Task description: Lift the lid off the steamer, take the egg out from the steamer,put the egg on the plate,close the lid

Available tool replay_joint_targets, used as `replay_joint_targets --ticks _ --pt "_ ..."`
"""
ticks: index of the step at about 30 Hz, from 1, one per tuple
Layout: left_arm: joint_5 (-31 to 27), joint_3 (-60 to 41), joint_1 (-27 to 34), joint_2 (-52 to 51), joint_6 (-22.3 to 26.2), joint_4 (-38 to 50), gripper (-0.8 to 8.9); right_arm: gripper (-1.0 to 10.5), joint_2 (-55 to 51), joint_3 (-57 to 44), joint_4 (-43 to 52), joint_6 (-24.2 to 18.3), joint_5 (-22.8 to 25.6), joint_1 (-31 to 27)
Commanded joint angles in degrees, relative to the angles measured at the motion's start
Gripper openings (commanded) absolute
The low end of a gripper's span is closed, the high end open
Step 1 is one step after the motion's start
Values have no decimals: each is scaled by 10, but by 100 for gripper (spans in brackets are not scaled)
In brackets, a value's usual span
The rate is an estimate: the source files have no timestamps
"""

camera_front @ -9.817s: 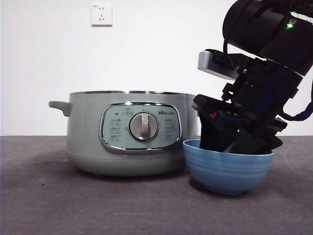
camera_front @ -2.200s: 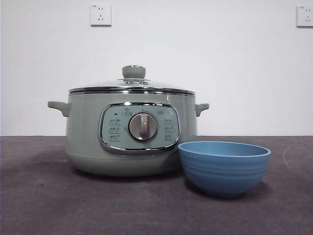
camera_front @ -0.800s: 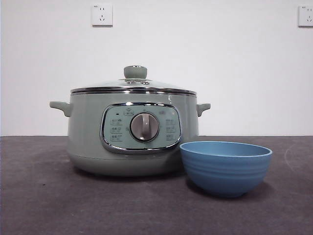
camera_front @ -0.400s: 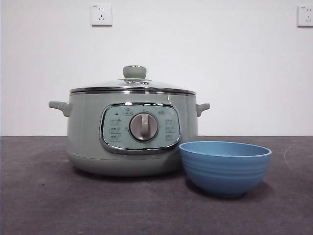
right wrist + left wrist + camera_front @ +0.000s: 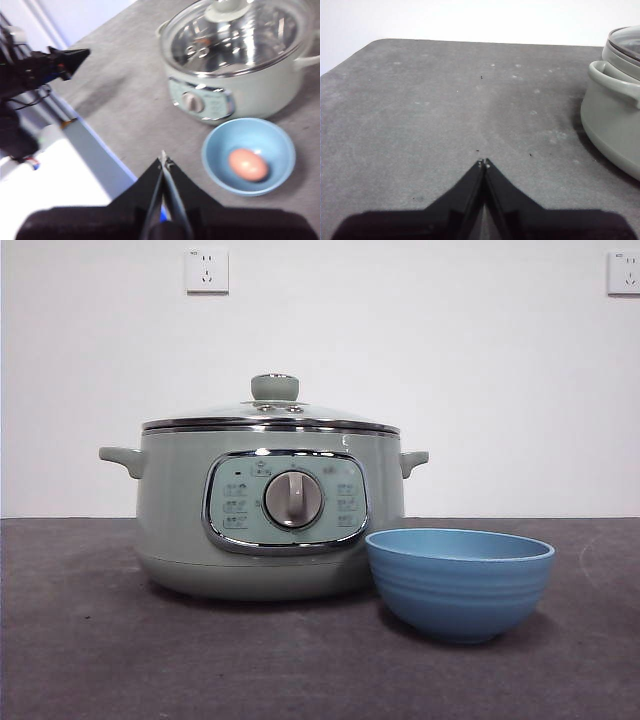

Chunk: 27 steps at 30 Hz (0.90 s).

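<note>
Lid [image 5: 270, 415]: seated on steamer [image 5: 265, 510], knob up. Egg [image 5: 248, 165]: in plate [image 5: 460, 585], clear of steamer's front.
My right gripper [image 5: 165, 159]: jaws together, high above table [image 5: 100, 640], nearer plate.
My left gripper [image 5: 483, 163]: jaws together, well beside steamer handle.
Panel lettering unreadable.
Judgement: task complete.

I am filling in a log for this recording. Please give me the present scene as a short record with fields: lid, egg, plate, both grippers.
lid: closed on the steamer
egg: lying in the plate
plate position: on the table, beside the steamer's front panel
left gripper: shut, holding nothing, above bare table beside the steamer
right gripper: shut, holding nothing, raised away from the plate
task state: all steps appear done
</note>
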Motion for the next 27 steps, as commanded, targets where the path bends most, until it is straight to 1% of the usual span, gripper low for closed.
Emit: replay_joint_targets --ticks 1,3,6,11,14,17,19,20,22,26,27 --pt "0 -8 3 -2 -2 3 -3 2 -17 1 10 -35 25 -30" --pt "0 -8 3 -2 -2 3 -3 2 -30 -3 30 -42 21 -64" --pt "0 -8 3 -2 -2 3 -3 2 -57 -12 53 -44 22 -131" --pt "0 -8 3 -2 -2 3 -3 2 -109 -58 127 -88 21 -241" --pt "0 -8 3 -2 -2 3 -3 2 -147 -117 202 -86 21 -280" --pt "0 -8 3 -2 -2 3 -3 2 -184 -193 288 -84 30 -294" --pt "0 -8 3 -2 -2 3 -3 2 -208 -243 330 -83 46 -297" --pt "0 -8 3 -2 -2 3 -3 2 -219 -269 351 -78 57 -297" --pt "0 -8 3 -2 -2 3 -3 2 -239 -315 387 -54 73 -297" --pt "0 -8 3 -2 -2 3 -3 2 -277 -402 452 12 132 -296" --pt "0 -8 3 -2 -2 3 -3 2 -284 -418 460 26 136 -296"
